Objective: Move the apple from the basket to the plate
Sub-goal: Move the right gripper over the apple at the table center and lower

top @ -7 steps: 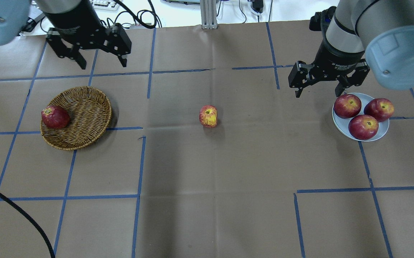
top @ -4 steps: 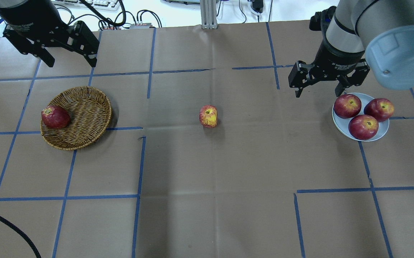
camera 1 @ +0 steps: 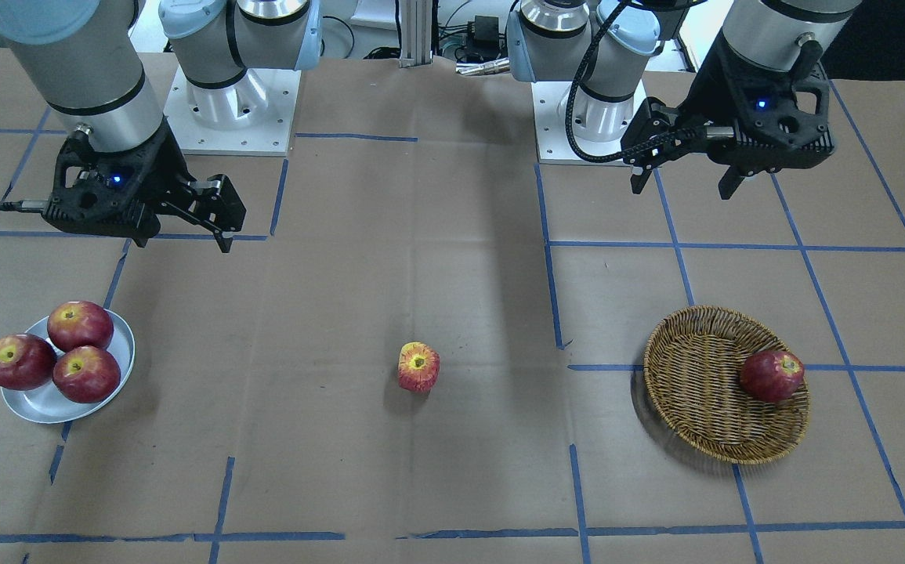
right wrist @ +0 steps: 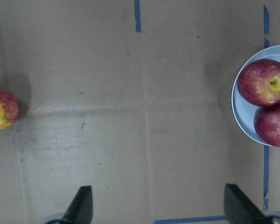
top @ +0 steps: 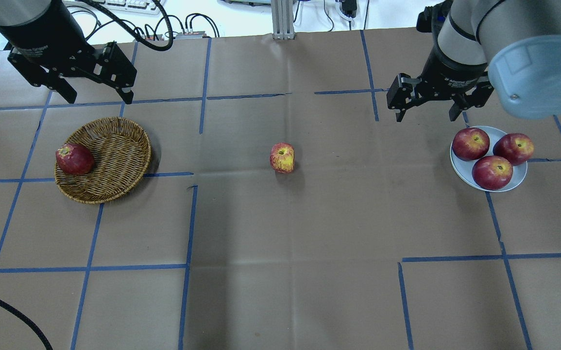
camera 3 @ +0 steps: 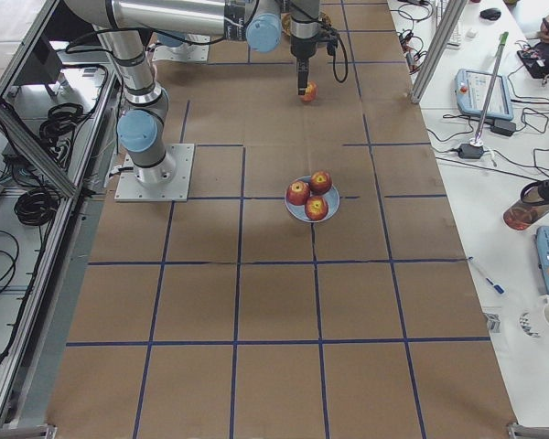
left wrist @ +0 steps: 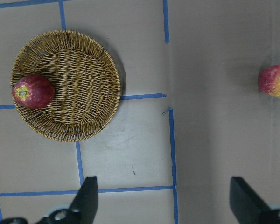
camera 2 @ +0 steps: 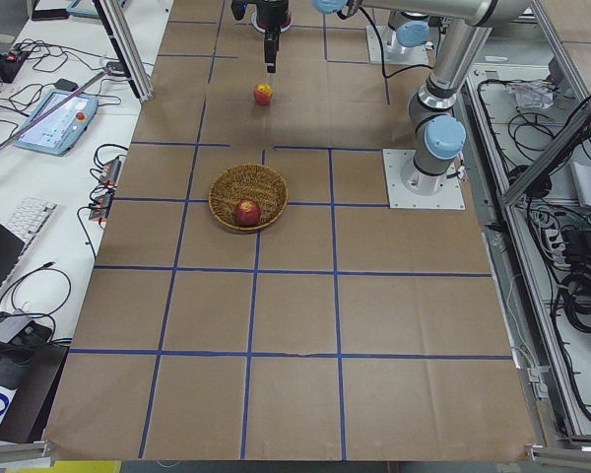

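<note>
The apple (top: pixel 282 157), pinkish-red streaked with yellow, lies on the bare table centre, outside the basket; it also shows in the front view (camera 1: pixel 418 366) and both wrist views (left wrist: pixel 275 80) (right wrist: pixel 2 109). The wicker basket (top: pixel 120 155) (camera 1: pixel 695 376) (left wrist: pixel 79 84) sits at the left. The white plate (top: pixel 457 167) (camera 1: pixel 45 407) (right wrist: pixel 238 116) sits at the right. My left gripper (top: pixel 99 97) (camera 1: pixel 681 189) is open and empty, hovering behind the basket. My right gripper (top: pixel 427 118) (camera 1: pixel 182 243) is open and empty, behind the plate's left side.
A dark red apple (top: pixel 74 159) (camera 1: pixel 771 375) rests against the basket's left rim. Three dark red apples (top: pixel 493 172) fill the plate. Blue tape lines grid the brown paper table. Cables and a metal post (top: pixel 282 19) stand at the far edge.
My left gripper has moved left, from behind the basket's right side to behind its left side. My right gripper has drawn slightly back from the plate. The apples have not moved.
</note>
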Robot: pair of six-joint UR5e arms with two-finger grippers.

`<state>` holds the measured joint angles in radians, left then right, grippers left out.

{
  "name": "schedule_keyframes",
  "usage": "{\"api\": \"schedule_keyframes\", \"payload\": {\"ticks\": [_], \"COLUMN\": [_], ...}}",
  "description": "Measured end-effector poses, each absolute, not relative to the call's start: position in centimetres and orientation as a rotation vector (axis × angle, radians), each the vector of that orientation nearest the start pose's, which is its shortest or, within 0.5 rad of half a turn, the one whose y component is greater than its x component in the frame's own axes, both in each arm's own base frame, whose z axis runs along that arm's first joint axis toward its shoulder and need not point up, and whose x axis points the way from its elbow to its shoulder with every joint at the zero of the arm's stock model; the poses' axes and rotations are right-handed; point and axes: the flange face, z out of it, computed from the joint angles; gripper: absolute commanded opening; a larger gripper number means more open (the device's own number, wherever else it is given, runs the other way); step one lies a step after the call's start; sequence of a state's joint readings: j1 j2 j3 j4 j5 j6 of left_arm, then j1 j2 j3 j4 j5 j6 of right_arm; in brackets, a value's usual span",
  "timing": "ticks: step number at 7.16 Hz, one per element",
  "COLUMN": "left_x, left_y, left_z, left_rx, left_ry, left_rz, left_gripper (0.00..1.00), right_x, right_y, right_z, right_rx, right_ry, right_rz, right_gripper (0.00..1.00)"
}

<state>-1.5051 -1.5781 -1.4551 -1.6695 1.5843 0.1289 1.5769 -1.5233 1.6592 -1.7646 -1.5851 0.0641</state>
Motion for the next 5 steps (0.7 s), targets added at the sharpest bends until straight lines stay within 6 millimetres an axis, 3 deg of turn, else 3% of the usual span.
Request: {"api": "schedule_keyframes", "payload": {"ticks": [2,5], "left_x": [-10.0,-10.0], "left_y": [-49.7,-49.7], "left_z": [52.8,52.7], "left_rx": [0.097,0.097], "left_ry": [3.126,3.126], "left_rz": [-0.005,-0.004], "left_gripper": [0.99,0.99], "right_x": [18.6,29.9], "right_y": [-53.7,-57.0], "right_z": [43.2,38.5], "right_rx": [0.116,0.167], "right_ry": [3.143,3.130], "right_rz": [-0.121,-0.135], "right_gripper": [1.00,1.00]}}
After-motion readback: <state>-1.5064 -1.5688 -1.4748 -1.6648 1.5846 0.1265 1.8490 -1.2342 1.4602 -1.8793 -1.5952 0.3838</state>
